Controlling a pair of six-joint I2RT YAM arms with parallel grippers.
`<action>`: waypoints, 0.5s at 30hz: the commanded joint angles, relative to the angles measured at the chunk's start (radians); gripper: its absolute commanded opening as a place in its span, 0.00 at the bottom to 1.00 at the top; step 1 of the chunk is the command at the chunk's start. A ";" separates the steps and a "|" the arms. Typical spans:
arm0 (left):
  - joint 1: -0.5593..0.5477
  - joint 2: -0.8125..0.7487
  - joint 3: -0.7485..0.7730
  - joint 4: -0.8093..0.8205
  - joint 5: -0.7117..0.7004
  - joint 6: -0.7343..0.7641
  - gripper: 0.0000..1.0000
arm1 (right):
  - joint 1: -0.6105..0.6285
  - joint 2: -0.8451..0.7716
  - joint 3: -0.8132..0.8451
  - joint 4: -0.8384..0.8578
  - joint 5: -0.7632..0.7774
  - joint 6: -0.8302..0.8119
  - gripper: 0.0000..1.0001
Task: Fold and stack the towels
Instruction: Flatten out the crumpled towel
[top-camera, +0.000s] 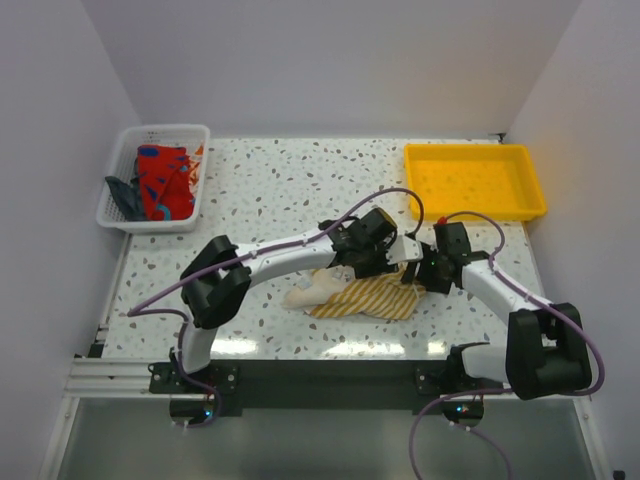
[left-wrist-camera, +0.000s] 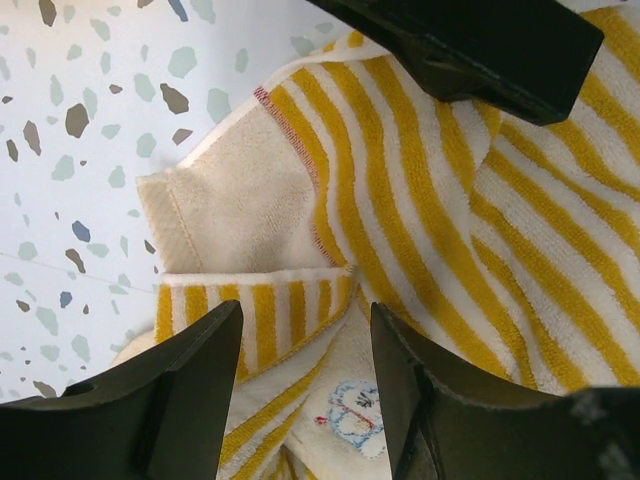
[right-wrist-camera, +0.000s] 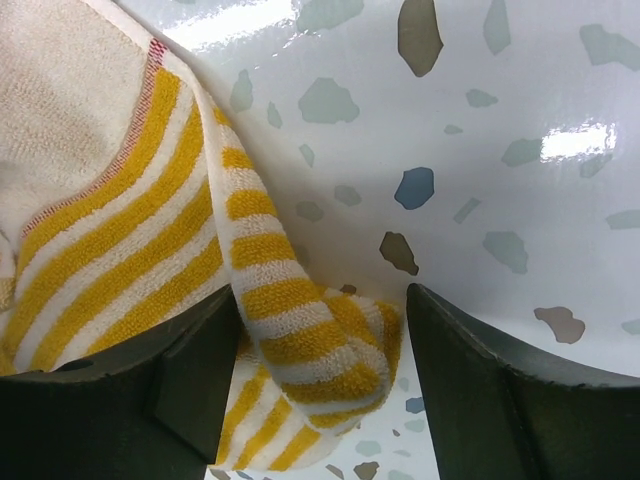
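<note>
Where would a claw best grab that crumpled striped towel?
Probably by the rolled-over corner of the striped towel, coming down from above: that edge bulges up off the table as a thick fold, so it can be pinched across.

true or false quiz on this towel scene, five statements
The yellow-and-white striped terry towel lies on the speckled white table. True.
The white plastic mesh basket stands at the table's right side. False: it stands far left.
That basket holds red and blue cloths. True.
The striped towel is folded into a neat square. False: it lies rumpled.
The right end effector has its jaws apart astride a towel edge. True.
</note>
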 joint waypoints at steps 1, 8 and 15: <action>0.026 -0.032 0.038 -0.028 0.005 0.027 0.59 | -0.007 -0.010 -0.018 0.020 -0.009 0.002 0.69; 0.041 0.011 0.052 -0.071 0.011 0.042 0.58 | -0.007 -0.007 -0.031 0.023 -0.003 0.000 0.64; 0.040 0.058 0.084 -0.079 0.089 0.036 0.59 | -0.007 -0.007 -0.031 0.023 -0.005 -0.006 0.62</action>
